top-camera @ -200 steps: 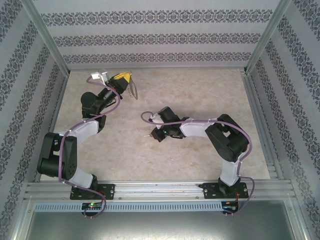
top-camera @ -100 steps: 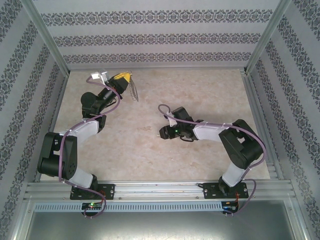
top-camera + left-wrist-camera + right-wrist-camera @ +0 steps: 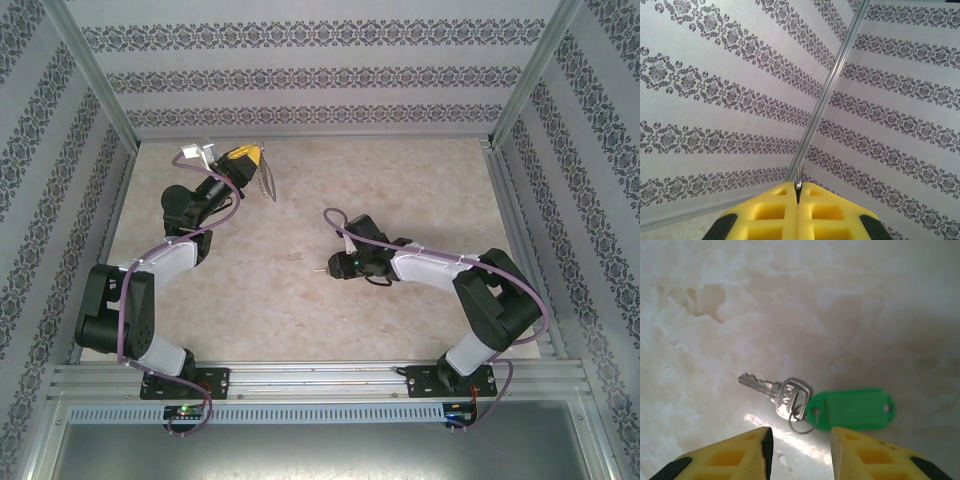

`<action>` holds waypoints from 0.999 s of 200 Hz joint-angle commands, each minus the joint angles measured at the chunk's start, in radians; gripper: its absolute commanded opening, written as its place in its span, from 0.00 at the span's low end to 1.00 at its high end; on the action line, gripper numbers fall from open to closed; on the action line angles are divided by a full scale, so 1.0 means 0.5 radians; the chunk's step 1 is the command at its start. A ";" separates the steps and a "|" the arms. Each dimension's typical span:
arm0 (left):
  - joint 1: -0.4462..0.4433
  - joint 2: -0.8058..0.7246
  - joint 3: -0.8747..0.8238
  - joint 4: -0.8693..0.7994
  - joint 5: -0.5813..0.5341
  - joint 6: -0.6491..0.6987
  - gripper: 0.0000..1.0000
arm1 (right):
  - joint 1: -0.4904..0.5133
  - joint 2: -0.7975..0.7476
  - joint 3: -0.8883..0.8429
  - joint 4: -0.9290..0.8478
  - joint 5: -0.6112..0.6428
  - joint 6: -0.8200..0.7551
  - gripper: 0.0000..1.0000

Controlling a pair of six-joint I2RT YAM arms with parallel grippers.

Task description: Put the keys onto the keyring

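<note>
Right claw (image 3: 800, 440) withdrew (jaws parted) from key (image 3: 790, 397).

Key (image 3: 765, 386): bare silvery metal, polished on the head, duller along the blade. The wire ring (image 3: 802, 426) through it is the same bright metal, very thin.

Green tag (image 3: 852, 408): smooth plastic with a soft sheen.

Table (image 3: 790, 300): marbled beige, smooth and mostly matt, with one glare patch just ahead of my right gripper (image 3: 801, 440).

Its fingers (image 3: 735, 455): moulded yellow plastic, matt, with black trim at the outer edges.

My left gripper (image 3: 798, 192): same matt yellow plastic. The sliver of keyring (image 3: 799, 176) between its pads is thin grey metal, shiny.

Walls (image 3: 715, 100): printed pattern, matt; I cannot tell whether it is paper or sheet.

Corner post (image 3: 835, 75): smooth bright metal.

Arm shells (image 3: 430, 265): white and black plastic, slightly glossy.
</note>
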 commanded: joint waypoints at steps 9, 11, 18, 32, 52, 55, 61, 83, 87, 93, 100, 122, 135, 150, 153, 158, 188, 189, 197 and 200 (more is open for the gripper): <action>0.024 0.023 0.056 0.195 0.027 -0.044 0.00 | 0.083 -0.048 0.061 -0.164 0.143 0.507 0.35; 0.023 0.024 0.056 0.197 0.026 -0.046 0.00 | 0.083 -0.048 0.063 -0.161 0.140 0.531 0.34; 0.022 0.027 0.054 0.206 0.024 -0.047 0.00 | 0.083 -0.045 0.055 -0.148 0.130 0.624 0.33; 0.021 0.036 0.050 0.220 0.018 -0.052 0.00 | 0.085 -0.053 0.030 -0.116 0.150 0.789 0.32; 0.023 0.046 0.051 0.234 0.018 -0.053 0.00 | 0.091 -0.087 -0.001 -0.083 0.202 0.998 0.32; 0.023 0.047 0.050 0.235 0.018 -0.051 0.00 | 0.088 -0.090 -0.004 -0.079 0.207 1.028 0.32; 0.022 0.049 0.050 0.238 0.020 -0.053 0.00 | 0.088 -0.091 -0.014 -0.076 0.213 1.087 0.32; 0.022 0.066 0.056 0.252 0.024 -0.051 0.00 | 0.084 -0.087 -0.017 -0.050 0.217 1.247 0.33; 0.023 0.068 0.056 0.256 0.026 -0.052 0.00 | 0.085 -0.084 -0.015 -0.054 0.215 1.272 0.33; 0.022 0.073 0.056 0.259 0.027 -0.052 0.00 | 0.080 -0.077 -0.010 -0.053 0.215 1.301 0.33; 0.023 0.077 0.061 0.259 0.029 -0.051 0.00 | 0.078 -0.065 -0.012 -0.050 0.207 1.344 0.33; 0.022 0.086 0.066 0.263 0.039 -0.052 0.00 | 0.069 -0.025 -0.009 -0.016 0.166 1.438 0.33; 0.023 0.091 0.071 0.266 0.042 -0.049 0.00 | 0.069 0.008 0.011 -0.018 0.152 1.460 0.33; 0.022 0.098 0.072 0.272 0.045 -0.050 0.00 | 0.072 0.053 0.035 -0.010 0.129 1.483 0.33; 0.024 0.101 0.074 0.272 0.046 -0.047 0.00 | 0.072 0.063 0.041 -0.005 0.117 1.488 0.33; 0.022 0.105 0.075 0.272 0.049 -0.048 0.00 | 0.071 0.078 0.044 0.001 0.107 1.497 0.33; 0.022 0.111 0.081 0.285 0.052 -0.054 0.00 | 0.091 0.151 0.053 0.038 0.107 1.537 0.33; 0.022 0.112 0.081 0.285 0.052 -0.055 0.00 | 0.093 0.154 0.054 0.042 0.109 1.539 0.32; 0.022 0.115 0.084 0.289 0.054 -0.056 0.00 | 0.094 0.162 0.046 0.065 0.118 1.553 0.32; 0.021 0.116 0.084 0.290 0.054 -0.056 0.00 | 0.093 0.168 0.041 0.072 0.122 1.557 0.32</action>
